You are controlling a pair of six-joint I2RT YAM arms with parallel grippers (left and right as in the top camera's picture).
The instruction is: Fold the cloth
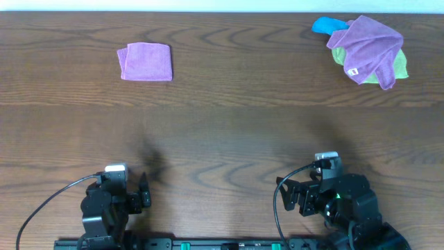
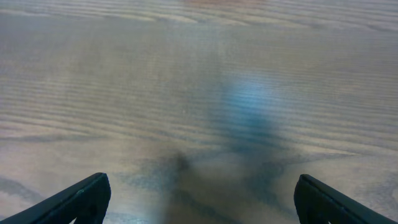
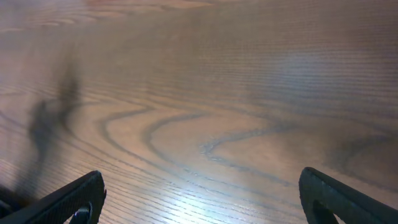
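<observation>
A folded purple cloth [image 1: 146, 62] lies flat at the far left of the table. A crumpled purple cloth [image 1: 368, 47] lies on top of a pile at the far right. My left gripper [image 1: 143, 192] is at the near left edge of the table, open and empty; its wrist view [image 2: 200, 198] shows only bare wood between the fingertips. My right gripper [image 1: 295, 196] is at the near right, open and empty; its wrist view [image 3: 200, 198] also shows only wood. Both grippers are far from the cloths.
Under the crumpled purple cloth lie a green cloth [image 1: 397, 66] and a blue cloth [image 1: 325, 26]. The dark wooden table [image 1: 229, 125] spans the whole view. Black cables trail from both arms at the near edge.
</observation>
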